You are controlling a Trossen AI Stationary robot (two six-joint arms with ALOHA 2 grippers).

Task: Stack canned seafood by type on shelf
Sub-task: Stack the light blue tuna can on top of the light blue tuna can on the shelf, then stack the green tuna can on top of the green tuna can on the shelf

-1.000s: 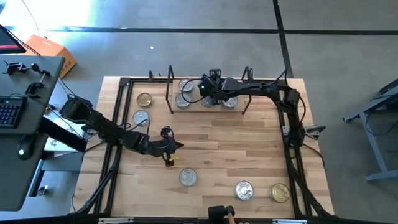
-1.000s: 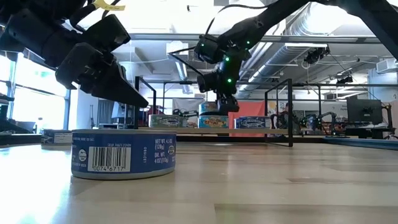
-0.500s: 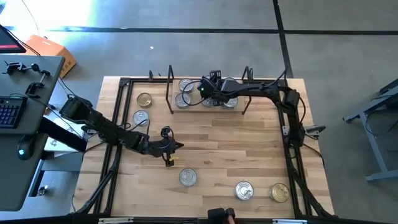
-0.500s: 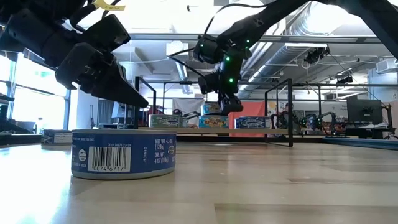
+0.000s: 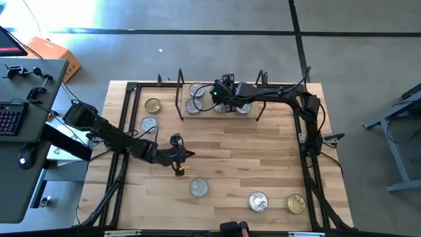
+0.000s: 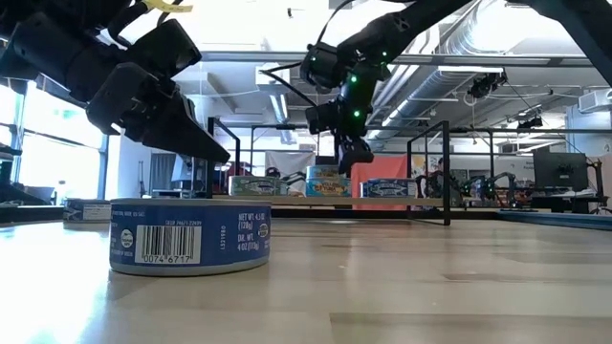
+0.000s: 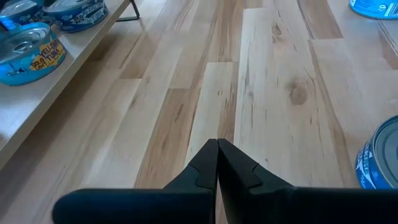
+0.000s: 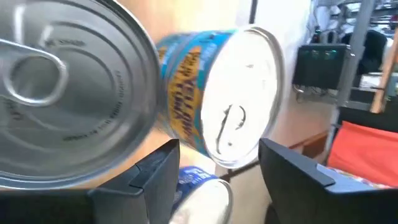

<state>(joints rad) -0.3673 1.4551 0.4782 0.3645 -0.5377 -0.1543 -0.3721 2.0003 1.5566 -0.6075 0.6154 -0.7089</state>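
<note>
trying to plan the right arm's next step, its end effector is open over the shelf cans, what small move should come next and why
Probably lift the right end effector straight up and clear of the low light-wood shelf. Its jaws stand open with nothing gripped between them, and the short round silver-lidded tins sit on the shelf beneath it. More tins, like the silver-lidded one on the tabletop, remain unshelved. The shut left end effector waits mid-table.

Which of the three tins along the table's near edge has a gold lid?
The gold-lidded tin at the right end of that row, toward the right corner; the other two tins have silver lids.
</note>
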